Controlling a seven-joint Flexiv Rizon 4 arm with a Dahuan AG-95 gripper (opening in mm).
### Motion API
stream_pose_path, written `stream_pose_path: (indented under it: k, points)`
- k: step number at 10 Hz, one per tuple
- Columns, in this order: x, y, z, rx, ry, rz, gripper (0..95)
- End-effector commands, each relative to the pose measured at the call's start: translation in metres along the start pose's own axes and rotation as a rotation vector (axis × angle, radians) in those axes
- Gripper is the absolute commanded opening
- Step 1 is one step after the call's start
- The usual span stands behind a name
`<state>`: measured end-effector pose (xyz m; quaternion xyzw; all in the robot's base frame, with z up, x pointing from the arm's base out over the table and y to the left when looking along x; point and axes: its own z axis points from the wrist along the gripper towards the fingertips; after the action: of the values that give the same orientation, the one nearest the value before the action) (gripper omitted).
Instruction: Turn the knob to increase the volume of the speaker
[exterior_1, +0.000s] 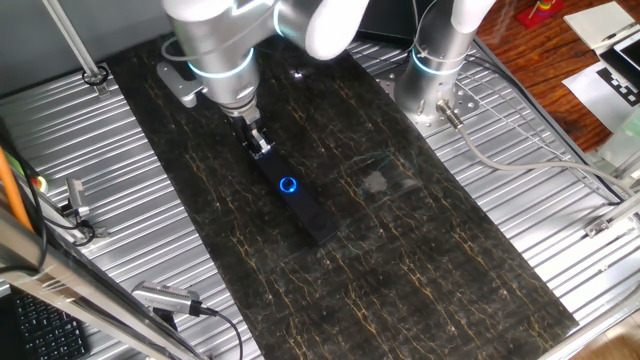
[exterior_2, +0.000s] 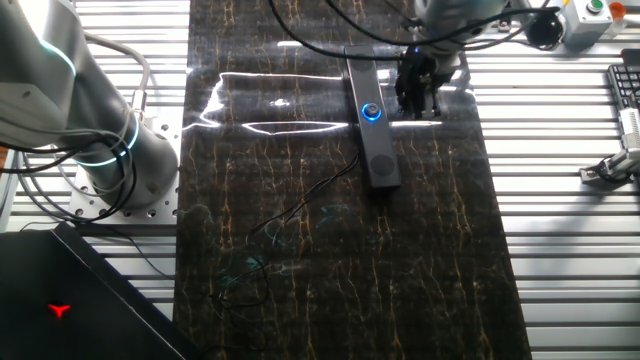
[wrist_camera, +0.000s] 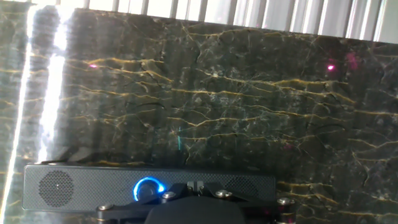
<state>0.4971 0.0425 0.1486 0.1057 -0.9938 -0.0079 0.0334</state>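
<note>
At the bottom edge of the hand view, the dark body of the hand fills the lower centre, and just above it lies the speaker (wrist_camera: 149, 185), a flat black bar running left to right, with the knob (wrist_camera: 148, 188) glowing blue a little left of centre. The fingertips are visible there, close together.

In one fixed view the gripper (exterior_1: 260, 143) hangs at upper centre, close over the upper end of the speaker (exterior_1: 305, 205), while the knob (exterior_1: 288, 185) sits just below and right of it, uncovered. In the other fixed view the gripper (exterior_2: 415, 88) shows at the top, to the right of the speaker (exterior_2: 372, 115) and beside the knob (exterior_2: 372, 111); the fingers look dark and bunched, too small to judge their spread.

Farther out lies the marbled black mat (exterior_1: 420, 250), and beyond it the ribbed metal table (exterior_1: 120, 150).

The risk, as I judge it: the gripper is offset from the narrow knob, so a descent here could strike the speaker's body and shove it, or close on nothing.
</note>
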Motion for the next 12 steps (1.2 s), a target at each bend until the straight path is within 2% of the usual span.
stream_pose_path:
  k: [1,7,9,12]
  points:
    - [-0.0004,-0.0027,-0.0008,-0.007,0.002,-0.006,0.0]
    - [0.0005,-0.005,-0.0006,-0.007,0.002,0.018,0.0]
    - [0.0017,-0.0084,-0.0009,-0.02,-0.009,0.013,0.0]
    - [0.0017,-0.0084,-0.0009,-0.026,0.002,0.006,0.0]
